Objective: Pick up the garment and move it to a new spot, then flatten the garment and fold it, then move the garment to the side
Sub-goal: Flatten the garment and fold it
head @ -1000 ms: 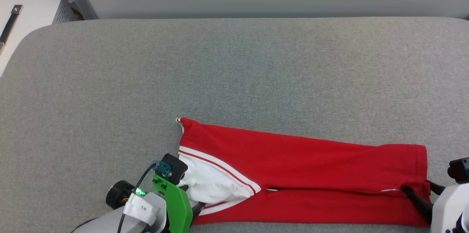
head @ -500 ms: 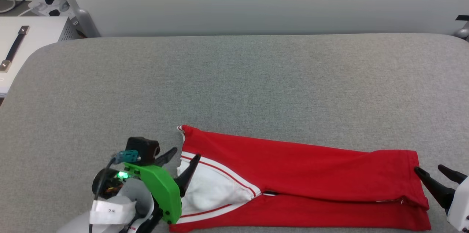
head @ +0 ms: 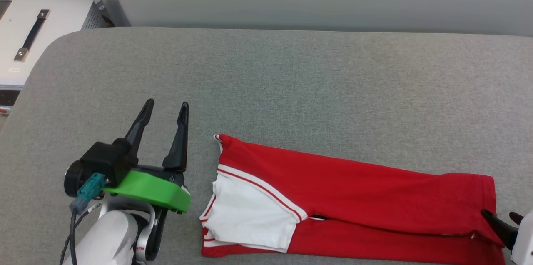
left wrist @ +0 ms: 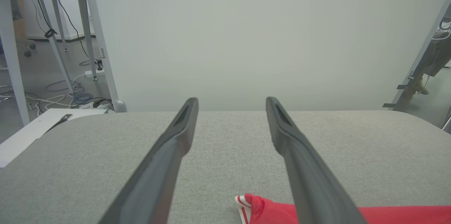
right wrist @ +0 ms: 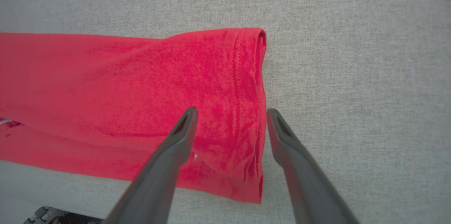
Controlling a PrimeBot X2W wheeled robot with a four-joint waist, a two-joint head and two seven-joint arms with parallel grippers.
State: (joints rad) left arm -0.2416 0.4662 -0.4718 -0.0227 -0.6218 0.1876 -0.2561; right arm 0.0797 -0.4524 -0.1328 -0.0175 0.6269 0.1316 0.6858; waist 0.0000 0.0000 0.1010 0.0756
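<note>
The garment is laid folded in a long strip on the grey surface. The left gripper is held beside the sleeve end, fingers spread and empty. The right gripper is spread either side of the hem.

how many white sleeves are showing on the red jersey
1. The white sleeve lies on top of the folded red jersey at its left end, nearest the left gripper. A second sleeve may be hidden in the fold.
</note>
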